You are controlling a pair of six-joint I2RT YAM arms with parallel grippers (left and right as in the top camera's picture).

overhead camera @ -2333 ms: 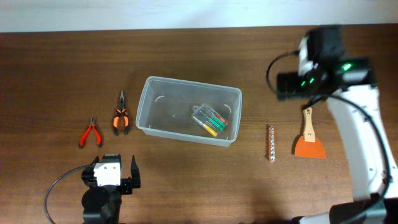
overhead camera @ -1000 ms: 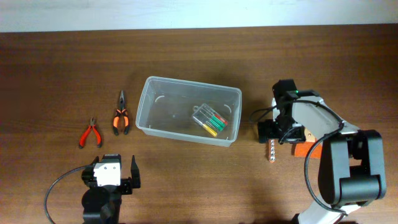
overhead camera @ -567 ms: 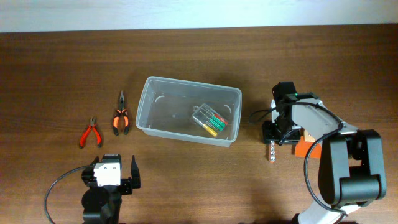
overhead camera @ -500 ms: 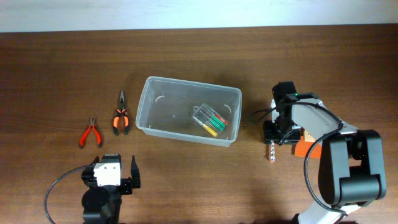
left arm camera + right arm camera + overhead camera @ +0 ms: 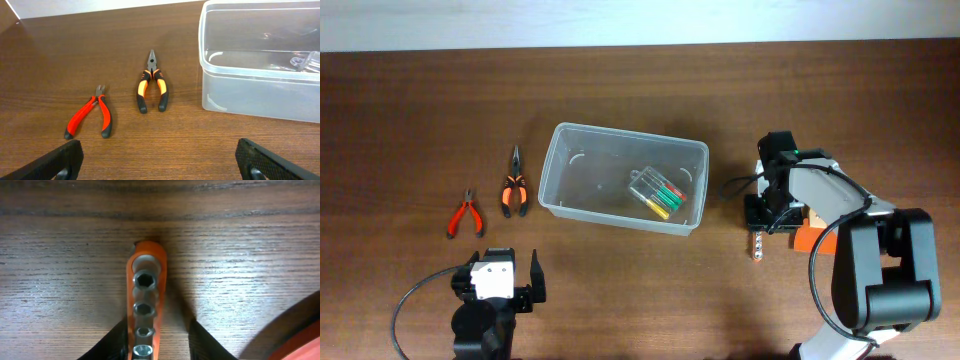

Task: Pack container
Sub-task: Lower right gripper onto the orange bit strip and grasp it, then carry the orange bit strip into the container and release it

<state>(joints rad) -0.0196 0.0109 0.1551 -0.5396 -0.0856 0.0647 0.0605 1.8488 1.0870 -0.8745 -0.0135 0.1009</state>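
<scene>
- Clear plastic container (image 5: 552, 178) stands open-topped ahead of your left gripper (image 5: 157, 150) and off to its right. It is well to the left of your right gripper (image 5: 155, 342).
- Inside it, toward the end nearer your right gripper, lies one small clear case (image 5: 658, 192). The case holds green, yellow and red pieces and is set at an angle to the container's walls.
- Your right gripper is down at the wooden table (image 5: 640, 100) and partly open, with its fingers (image 5: 114, 341) on either side of the socket rail (image 5: 145, 295).
- The left finger looks to be against the rail's edge and the other stands a little off it. You are astride the rail, not clamped on it.
- The socket rail is an orange strip carrying a row of hex sockets. It lies flat on the wood outside the container, one end reaching ahead of your right fingertips.
- An orange scraper (image 5: 306, 335) lies just to the right of your right gripper. In the overhead view it is partly hidden under the arm.
- Your left gripper is spread wide with nothing between its fingers.
- Straight ahead of it lie orange-and-black long-nose pliers (image 5: 152, 89), tips pointing away from you.
- Red-handled pliers (image 5: 90, 117) lie nearer and further to its left. Both pairs are flat on the table, apart from each other and outside the container.
</scene>
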